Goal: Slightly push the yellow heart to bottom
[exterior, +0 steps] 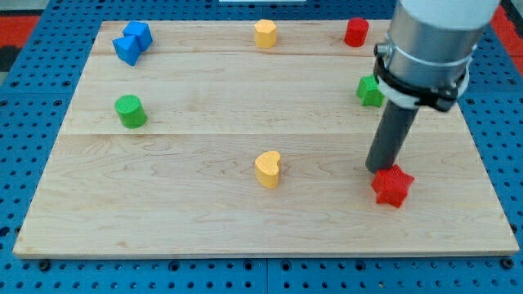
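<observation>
The yellow heart [268, 169] lies on the wooden board [188, 220], a little below its middle. My tip [377, 169] is down at the board's right side, well to the right of the heart, about level with it. The tip stands right against the upper left of a red star [392, 185]; I cannot tell whether they touch. The arm's grey body hides part of the board's upper right.
A yellow hexagon-like block [265, 33] and a red block [355, 32] sit near the top edge. Two blue blocks [132, 42] sit together at the top left. A green cylinder [130, 111] is at the left. A green block [369, 91] is partly hidden behind the arm.
</observation>
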